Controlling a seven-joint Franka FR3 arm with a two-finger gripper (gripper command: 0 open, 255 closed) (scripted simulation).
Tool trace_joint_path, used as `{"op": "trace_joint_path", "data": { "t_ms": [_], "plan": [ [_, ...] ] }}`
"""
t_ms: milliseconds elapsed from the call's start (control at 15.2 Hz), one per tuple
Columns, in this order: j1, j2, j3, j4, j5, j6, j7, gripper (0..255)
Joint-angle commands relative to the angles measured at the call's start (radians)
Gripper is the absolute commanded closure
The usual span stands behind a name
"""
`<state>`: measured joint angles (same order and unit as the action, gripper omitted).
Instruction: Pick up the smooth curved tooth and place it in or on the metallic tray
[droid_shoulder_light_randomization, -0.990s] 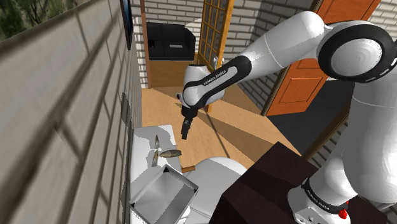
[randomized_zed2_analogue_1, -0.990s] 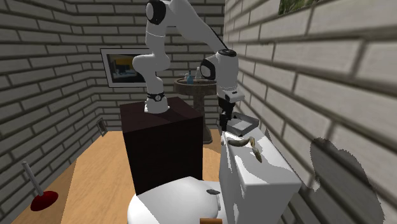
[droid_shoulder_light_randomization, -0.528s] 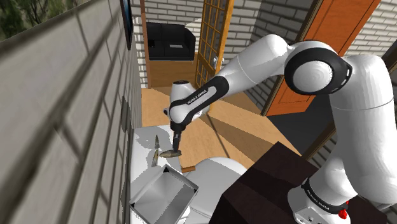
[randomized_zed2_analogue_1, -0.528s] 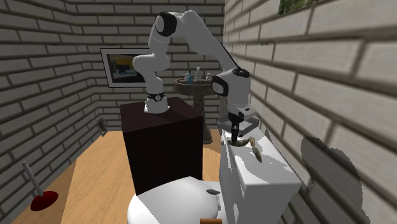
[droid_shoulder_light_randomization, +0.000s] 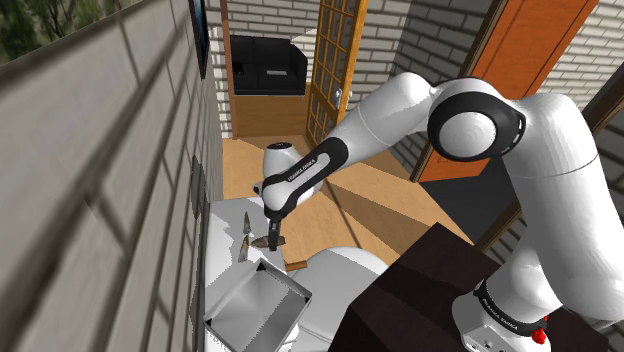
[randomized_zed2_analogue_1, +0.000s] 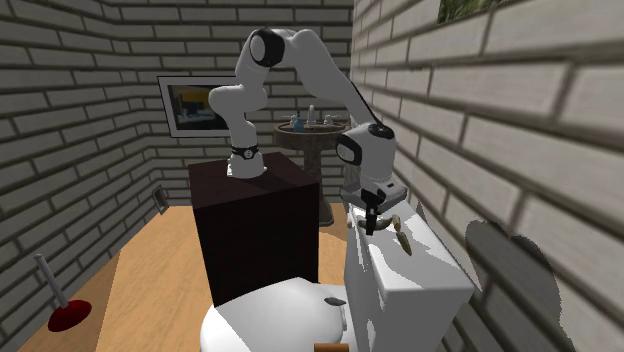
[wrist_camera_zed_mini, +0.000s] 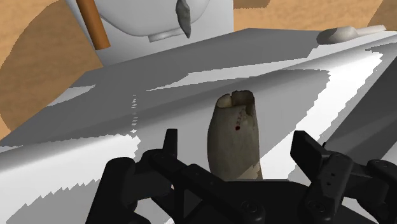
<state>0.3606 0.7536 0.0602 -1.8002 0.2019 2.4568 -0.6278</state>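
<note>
"FRANKA EMIKA" marks the arm's forearm (droid_shoulder_light_randomization: 300, 171) and base (droid_shoulder_light_randomization: 498, 308).

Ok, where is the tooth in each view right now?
Shoulder view: the tooth lies left of centre, at the claw's tip.
Second exterior view: right of centre, beside the claw.
Wrist view: inside the open claw, untouched.
Shared landmark: the white tank lid under it.

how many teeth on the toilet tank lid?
3. One tooth sits inside the open claw; the other two teeth lie farther along the lid, nearer the brick wall. The arm may hide more.
</note>
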Motion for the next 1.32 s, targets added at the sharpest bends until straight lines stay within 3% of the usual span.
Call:
{"op": "trace_joint_path", "data": {
  "t_ms": [0,396,462,1254],
  "plan": [
    [0.001,0.009,0.001,0.001,0.001,0.008,0.000,0],
    [0.001,0.009,0.001,0.001,0.001,0.008,0.000,0],
    [0.001,0.009,0.001,0.001,0.001,0.008,0.000,255],
    [0.002,-0.026,-0.001,-0.011,-0.001,-0.014,0.005,255]
  ]
}}
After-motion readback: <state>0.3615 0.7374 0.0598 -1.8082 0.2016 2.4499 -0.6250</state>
